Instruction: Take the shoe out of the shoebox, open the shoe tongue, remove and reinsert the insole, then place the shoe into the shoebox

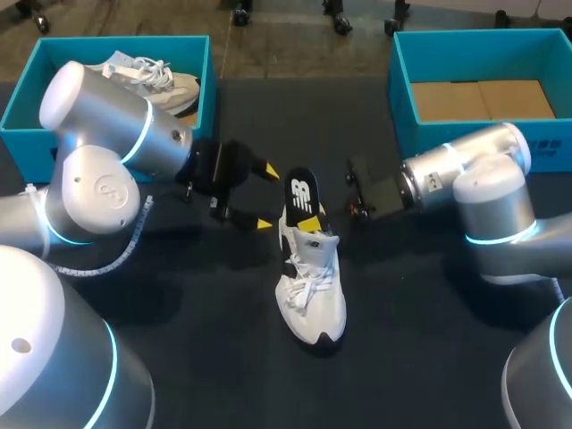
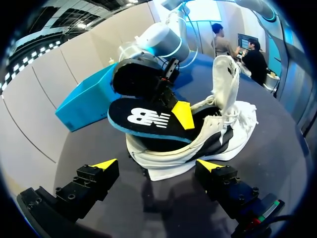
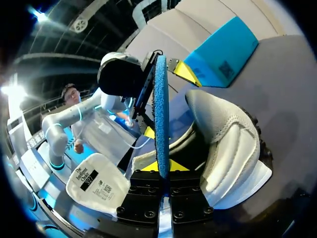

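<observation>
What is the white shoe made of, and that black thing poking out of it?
The white lace-up shoe looks like soft woven fabric with smoother matte panels, maybe leather or fake leather; you can see stitching and creases. The black flat insole is probably foam: it bends in a curve, and its blue edge looks fuzzy and spongy up close.

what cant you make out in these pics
- Front end of the insole: it sits inside the white shoe, hidden by the upper in every view.
- The second shoe in the left shoebox: in the head view, partly covered by the left arm.
- Faces of the insole, right wrist view: only its edge shows, between the fingers of the right gripper.
</observation>
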{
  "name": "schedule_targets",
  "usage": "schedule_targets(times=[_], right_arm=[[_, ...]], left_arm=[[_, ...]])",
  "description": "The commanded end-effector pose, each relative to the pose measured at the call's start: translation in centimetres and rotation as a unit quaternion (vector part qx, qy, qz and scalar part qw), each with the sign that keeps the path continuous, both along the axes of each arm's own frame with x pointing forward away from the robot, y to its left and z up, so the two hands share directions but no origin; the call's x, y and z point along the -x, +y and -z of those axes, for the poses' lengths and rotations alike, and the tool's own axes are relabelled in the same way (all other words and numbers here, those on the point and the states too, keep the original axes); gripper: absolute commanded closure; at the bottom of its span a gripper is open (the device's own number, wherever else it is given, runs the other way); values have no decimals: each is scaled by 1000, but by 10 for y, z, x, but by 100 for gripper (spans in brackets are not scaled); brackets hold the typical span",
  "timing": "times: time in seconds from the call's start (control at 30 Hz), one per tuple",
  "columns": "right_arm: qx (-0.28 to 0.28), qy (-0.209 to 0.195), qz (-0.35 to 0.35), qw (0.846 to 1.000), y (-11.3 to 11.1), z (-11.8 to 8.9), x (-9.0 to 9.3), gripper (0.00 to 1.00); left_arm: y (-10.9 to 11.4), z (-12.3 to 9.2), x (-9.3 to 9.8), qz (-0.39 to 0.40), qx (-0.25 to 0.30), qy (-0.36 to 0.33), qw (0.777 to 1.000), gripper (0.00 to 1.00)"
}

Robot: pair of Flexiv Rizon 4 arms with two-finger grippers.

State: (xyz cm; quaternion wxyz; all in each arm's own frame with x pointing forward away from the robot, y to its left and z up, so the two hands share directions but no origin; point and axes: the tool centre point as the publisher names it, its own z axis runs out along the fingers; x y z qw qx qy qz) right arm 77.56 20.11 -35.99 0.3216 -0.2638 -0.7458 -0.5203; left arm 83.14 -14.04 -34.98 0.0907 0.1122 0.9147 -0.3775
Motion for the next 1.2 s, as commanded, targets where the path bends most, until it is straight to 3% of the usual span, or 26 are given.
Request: schedule_targets(times=[0.03, 0.13, 0.23, 0.43, 0.6, 0.7, 1.2], right_arm=[[4, -16, 6, 1000, 2, -1, 1, 89], [9, -33, 9, 999, 2, -6, -5, 71], [12, -48, 5, 999, 2, -13, -12, 65], [15, -61, -7, 998, 3, -19, -26, 67], [15, -65, -14, 998, 4, -20, -34, 75], [15, -67, -14, 998, 4, -19, -35, 100], [35, -2, -3, 999, -1, -10, -2, 100]], left_arm=[[0, 0, 0, 1, 0, 0, 1000, 0], [1, 0, 0, 1, 0, -1, 1000, 0], [1, 1, 0, -1, 1, -2, 1000, 0], [3, 0, 1, -4, 3, -2, 1000, 0], [4, 0, 2, -5, 2, -2, 1000, 0], [4, 0, 2, -5, 3, -2, 1000, 0], [4, 0, 4, -2, 3, 0, 1000, 0]])
